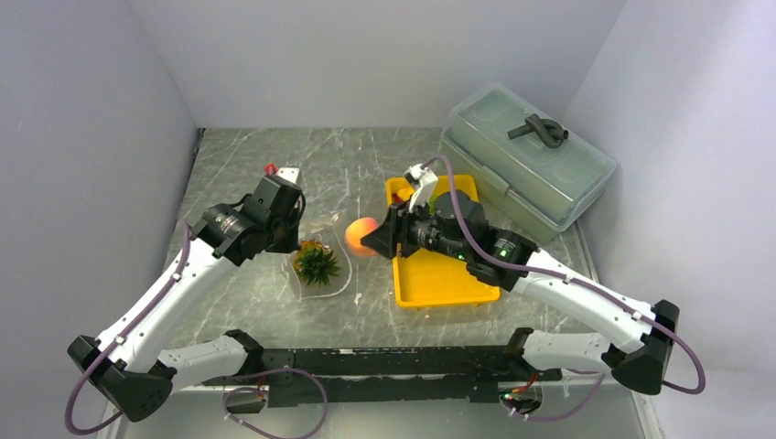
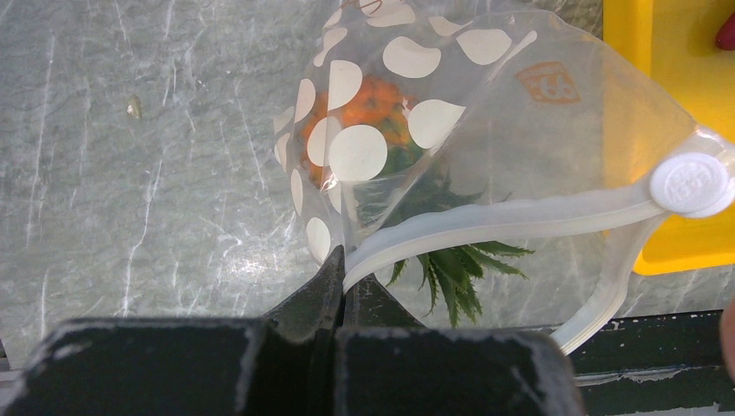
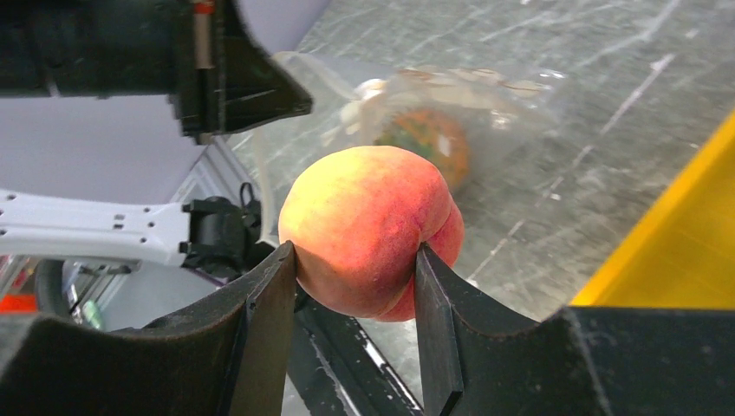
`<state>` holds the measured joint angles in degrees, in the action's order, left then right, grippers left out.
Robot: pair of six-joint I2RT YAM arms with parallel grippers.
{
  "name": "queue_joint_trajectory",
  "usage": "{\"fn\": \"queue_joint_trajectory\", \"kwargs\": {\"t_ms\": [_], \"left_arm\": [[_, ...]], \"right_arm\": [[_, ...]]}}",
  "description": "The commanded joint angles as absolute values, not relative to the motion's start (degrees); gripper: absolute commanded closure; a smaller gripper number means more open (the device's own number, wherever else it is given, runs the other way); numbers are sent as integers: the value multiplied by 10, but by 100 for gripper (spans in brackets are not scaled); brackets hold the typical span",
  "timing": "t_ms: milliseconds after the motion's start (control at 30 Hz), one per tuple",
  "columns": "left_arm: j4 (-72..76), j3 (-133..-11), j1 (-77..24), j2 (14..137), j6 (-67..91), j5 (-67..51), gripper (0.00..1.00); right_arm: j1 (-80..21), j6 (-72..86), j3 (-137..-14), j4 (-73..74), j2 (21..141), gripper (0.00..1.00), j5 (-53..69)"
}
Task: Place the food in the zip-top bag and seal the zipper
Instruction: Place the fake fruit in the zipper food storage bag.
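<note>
The zip-top bag (image 1: 322, 274) lies left of centre, clear with white dots (image 2: 537, 130), its mouth held open. Inside it is the orange pineapple with a green crown (image 1: 316, 262) (image 2: 374, 102) (image 3: 431, 143). My left gripper (image 2: 342, 260) is shut on the whitish zipper strip (image 2: 503, 221) at the bag's mouth edge; in the top view it (image 1: 295, 236) stands at the bag's far left side. My right gripper (image 3: 355, 250) is shut on the orange round fruit (image 3: 368, 227) and holds it above the table, just right of the bag (image 1: 361, 235).
The yellow tray (image 1: 444, 279) (image 2: 672, 61) sits right of the bag, under my right arm, with a red piece (image 2: 726, 33) showing at its edge. A grey-green lidded box (image 1: 526, 165) stands at the back right. Walls close in both sides.
</note>
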<state>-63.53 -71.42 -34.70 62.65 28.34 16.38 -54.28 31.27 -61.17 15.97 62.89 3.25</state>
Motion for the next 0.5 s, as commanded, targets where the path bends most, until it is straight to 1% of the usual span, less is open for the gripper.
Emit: {"fn": "queue_joint_trajectory", "kwargs": {"t_ms": [0, 267, 467], "left_arm": [[-630, -733, -346, 626, 289, 166, 100], [-631, -738, -346, 637, 289, 161, 100], [-631, -744, -346, 640, 289, 159, 100]], "right_arm": [[-577, 290, -650, 97, 644, 100, 52], [-619, 280, -689, 80, 707, 100, 65], [-635, 286, -726, 91, 760, 100, 45]]}}
